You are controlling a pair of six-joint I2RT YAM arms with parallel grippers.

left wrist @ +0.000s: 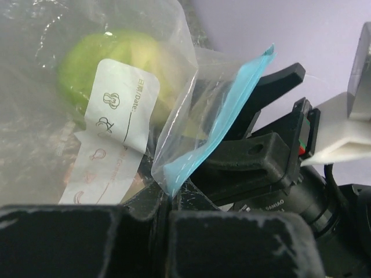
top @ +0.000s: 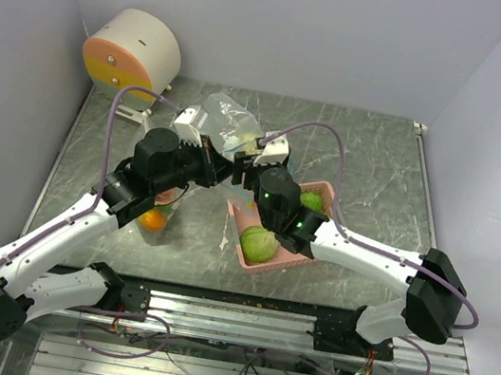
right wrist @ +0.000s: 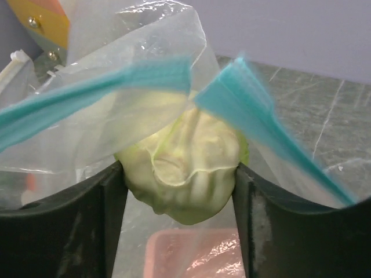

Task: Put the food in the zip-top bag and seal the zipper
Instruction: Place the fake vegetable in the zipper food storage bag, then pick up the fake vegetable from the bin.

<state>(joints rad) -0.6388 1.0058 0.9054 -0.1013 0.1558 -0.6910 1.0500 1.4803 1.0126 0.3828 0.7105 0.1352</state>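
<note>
The clear zip-top bag (top: 226,118) is held up over the middle of the table. My left gripper (top: 220,167) is shut on a corner of its teal zipper strip (left wrist: 211,130), pinched at the jaws (left wrist: 168,200). My right gripper (top: 253,156) is at the bag's mouth, open around a pale green cabbage ball (right wrist: 185,159) that fills the gap between its fingers (right wrist: 95,226). The two sides of the zipper (right wrist: 98,92) spread apart above the ball. A green ball shows through the bag film (left wrist: 110,63). Another cabbage (top: 258,244) and a green piece (top: 312,201) lie in the pink tray. An orange fruit (top: 153,219) lies under my left arm.
The pink tray (top: 328,193) sits right of centre, partly under my right arm. A round white and orange device (top: 133,52) stands at the back left corner. A white label (left wrist: 119,116) is on the bag's side. Walls close in the table on three sides.
</note>
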